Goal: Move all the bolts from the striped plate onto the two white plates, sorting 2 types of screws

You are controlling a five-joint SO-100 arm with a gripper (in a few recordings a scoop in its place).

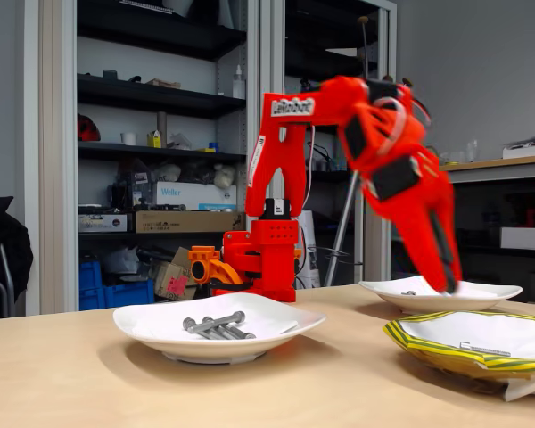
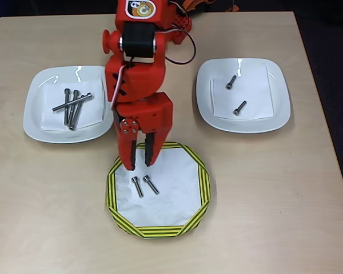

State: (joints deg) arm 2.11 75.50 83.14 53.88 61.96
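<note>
Bolts are distributed over three plates on the desk, taken left to right in the overhead view. On the left white plate lie the long bolts, a crossed bundle of about four; the fixed view shows the same bundle resting in that plate. On the striped plate, at centre and nearest the camera, two bolts remain side by side in its upper left part, apart from each other. On the right white plate lie two short bolts, well apart.

Assessment: sorting is well advanced; the two pieces on the striped plate are outstanding. They look closer in length to the short type, but this cannot be confirmed.

Arm pose: reaches forward from its base and pitches steeply down over the rear edge of the striped plate. The hand hangs just behind the two remaining bolts, fingers narrowly parted with nothing between them. In the fixed view the hand is motion-blurred.
</note>
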